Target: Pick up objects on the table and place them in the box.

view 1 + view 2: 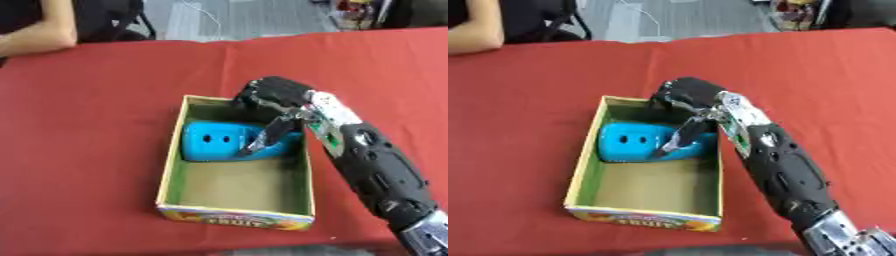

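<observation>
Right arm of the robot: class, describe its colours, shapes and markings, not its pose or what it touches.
The right arm is a bulky, rounded black shell with small dimples. Near the wrist sits a silver-white section showing a green patch and a small dark marking. The right hand is black, with one slim finger that looks silvery. A silver joint shows at the lower corner. No loose cables are visible.

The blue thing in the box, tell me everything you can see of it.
The blue object looks like smooth plastic, rounded, with two small dark holes on its upper face. It lies on its side across the far end of the open cardboard box, on the box floor, filling most of that end. The right hand reaches into the box over its right part, one finger lying against it. What it is stays unclear.
</observation>
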`<state>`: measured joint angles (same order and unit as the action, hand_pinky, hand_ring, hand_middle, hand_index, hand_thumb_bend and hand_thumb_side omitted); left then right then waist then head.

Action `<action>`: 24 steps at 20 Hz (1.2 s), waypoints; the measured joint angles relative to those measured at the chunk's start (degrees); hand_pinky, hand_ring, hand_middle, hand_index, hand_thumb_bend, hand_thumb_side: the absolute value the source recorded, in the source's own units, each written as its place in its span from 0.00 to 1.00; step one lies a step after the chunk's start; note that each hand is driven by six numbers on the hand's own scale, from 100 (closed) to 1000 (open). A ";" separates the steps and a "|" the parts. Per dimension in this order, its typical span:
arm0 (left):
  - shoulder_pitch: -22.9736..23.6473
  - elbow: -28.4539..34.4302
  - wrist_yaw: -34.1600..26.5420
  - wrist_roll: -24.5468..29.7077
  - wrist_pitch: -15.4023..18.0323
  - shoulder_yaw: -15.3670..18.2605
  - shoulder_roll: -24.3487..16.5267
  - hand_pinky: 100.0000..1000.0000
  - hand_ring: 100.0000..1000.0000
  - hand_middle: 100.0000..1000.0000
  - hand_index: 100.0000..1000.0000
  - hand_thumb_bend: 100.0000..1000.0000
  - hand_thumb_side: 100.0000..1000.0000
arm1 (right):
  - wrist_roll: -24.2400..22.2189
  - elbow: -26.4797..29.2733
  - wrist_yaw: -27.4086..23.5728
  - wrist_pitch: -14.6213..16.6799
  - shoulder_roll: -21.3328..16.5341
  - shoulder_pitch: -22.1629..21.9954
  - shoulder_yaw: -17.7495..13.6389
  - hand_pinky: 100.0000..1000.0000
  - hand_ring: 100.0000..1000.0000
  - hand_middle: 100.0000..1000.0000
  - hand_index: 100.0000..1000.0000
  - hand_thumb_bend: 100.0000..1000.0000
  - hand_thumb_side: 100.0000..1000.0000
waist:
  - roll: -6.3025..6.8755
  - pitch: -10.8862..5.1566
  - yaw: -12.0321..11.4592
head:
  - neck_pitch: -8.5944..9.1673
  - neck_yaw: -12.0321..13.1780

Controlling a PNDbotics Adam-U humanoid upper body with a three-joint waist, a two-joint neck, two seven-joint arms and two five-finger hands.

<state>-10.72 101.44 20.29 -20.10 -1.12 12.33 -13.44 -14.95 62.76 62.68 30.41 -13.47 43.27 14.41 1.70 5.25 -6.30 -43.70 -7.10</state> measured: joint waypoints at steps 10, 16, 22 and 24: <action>0.00 0.00 0.00 0.00 0.00 0.00 0.00 0.37 0.40 0.52 0.58 0.00 0.97 | -0.81 0.57 -0.24 -0.21 -0.04 -0.02 0.24 0.69 0.72 0.77 0.82 0.83 0.63 | 0.00 0.00 0.00 | 0.00 0.00; 0.00 -0.01 0.00 0.00 0.00 0.00 0.00 0.37 0.40 0.52 0.58 0.00 0.97 | 0.96 7.30 -2.51 -0.91 -0.38 -0.56 -0.18 0.65 0.70 0.75 0.81 0.79 0.88 | -0.02 0.00 0.01 | -0.02 0.03; 0.02 -0.03 0.00 0.00 0.00 0.01 0.00 0.37 0.40 0.52 0.58 0.00 0.97 | 4.99 22.13 -6.46 -3.18 -2.18 -1.10 -1.73 0.66 0.71 0.75 0.80 0.75 1.00 | -0.04 -0.03 0.13 | -0.02 0.08; 0.02 -0.03 0.00 0.00 0.00 0.01 0.00 0.37 0.40 0.52 0.58 0.00 0.97 | 5.58 25.99 -7.39 -4.01 -2.38 -1.30 -2.21 0.65 0.71 0.74 0.79 0.74 1.00 | -0.04 -0.09 0.15 | -0.02 0.08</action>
<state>-10.70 101.40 20.29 -20.11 -1.12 12.35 -13.44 -9.37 88.75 55.30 26.40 -15.85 41.97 12.20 1.66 5.16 -6.16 -43.72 -7.03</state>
